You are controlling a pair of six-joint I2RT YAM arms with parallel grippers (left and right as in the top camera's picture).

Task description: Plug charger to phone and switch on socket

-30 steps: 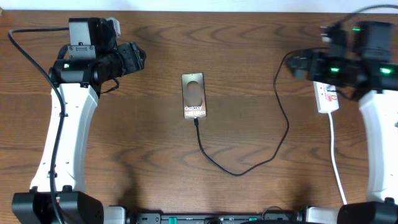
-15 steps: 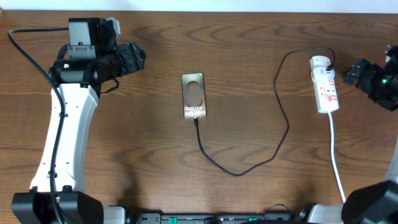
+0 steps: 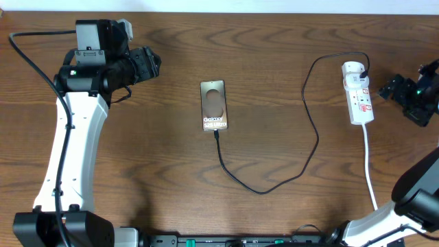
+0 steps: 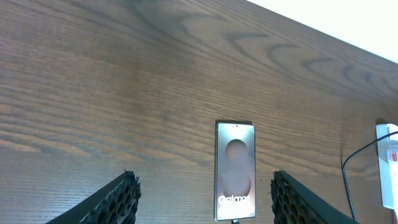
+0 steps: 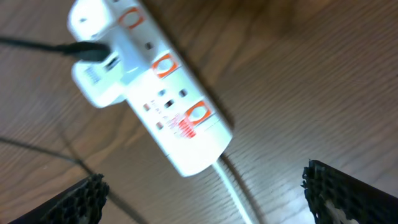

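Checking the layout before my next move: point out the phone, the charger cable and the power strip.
phone (image 3: 213,105), overhead view, centre of its face.
charger cable (image 3: 260,193), overhead view, lowest bend of its loop.
power strip (image 3: 359,97), overhead view, middle of its white body.

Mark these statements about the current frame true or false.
1. The charger cable reaches the phone's bottom edge. True.
2. The left gripper holds the phone. False: the phone lies on the table, and the gripper is open and well away from it.
3. A white plug sits in the socket, at the end away from its white cord. True.
4. The right gripper is clamped on the socket. False: it is open, off to the socket's side, gripping nothing.
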